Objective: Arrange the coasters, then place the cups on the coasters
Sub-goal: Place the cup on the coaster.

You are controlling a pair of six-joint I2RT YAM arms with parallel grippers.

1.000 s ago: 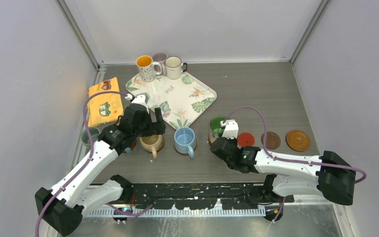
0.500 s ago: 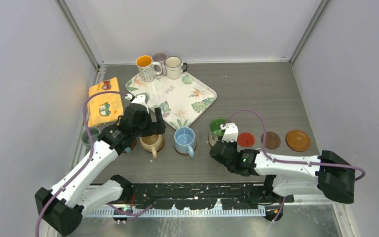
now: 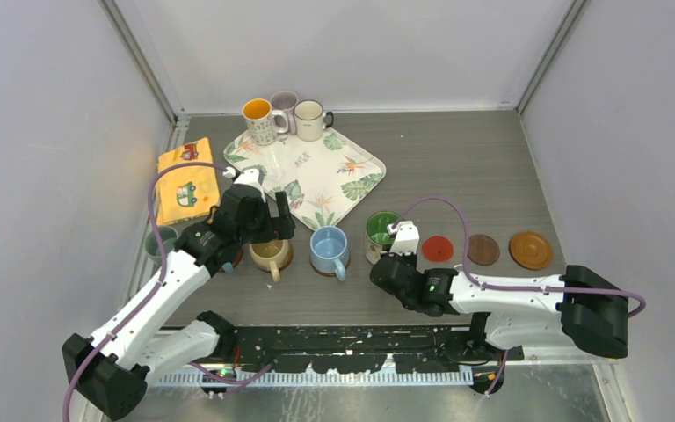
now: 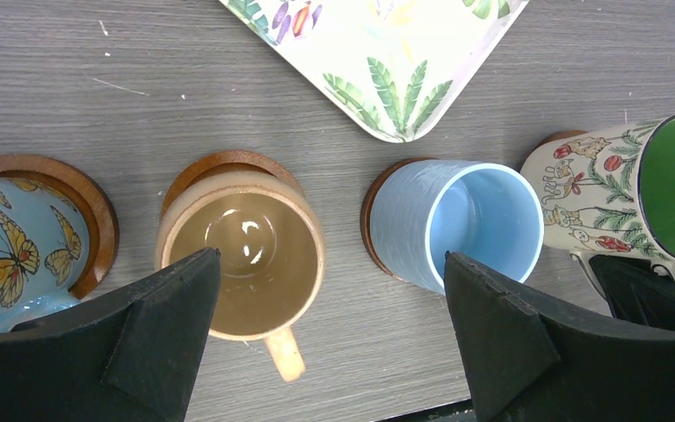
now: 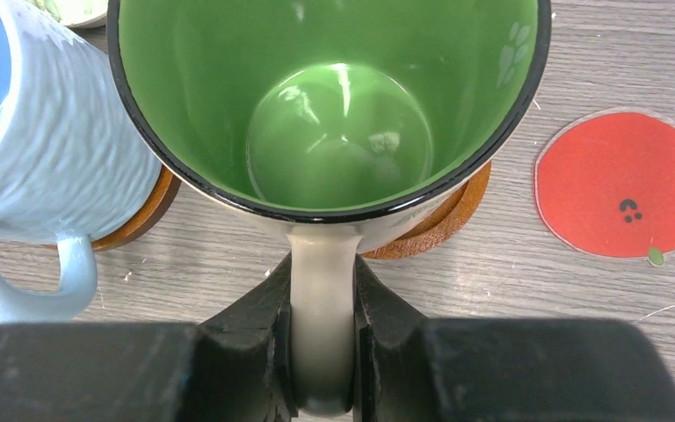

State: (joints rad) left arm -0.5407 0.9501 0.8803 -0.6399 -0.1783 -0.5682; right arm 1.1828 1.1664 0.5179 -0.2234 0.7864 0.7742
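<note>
Green cup (image 5: 338, 132) stands over a wood coaster (image 5: 444, 215), its handle (image 5: 321, 290) clamped in the right jaws. It looks off-centre and crowds the blue cup (image 5: 44, 158), so a careless release could rock it or bump that neighbour. The right arm reaches low along the tabletop (image 5: 510, 290). The left jaws hang wide apart above the tan cup (image 4: 242, 255).

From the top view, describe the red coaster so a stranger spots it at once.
Start at the leaf-patterned tray. Nearer the camera, right of the green-inside mug, lies the red coaster: thin and apple-like, unlike the two brown coasters beside it.
</note>
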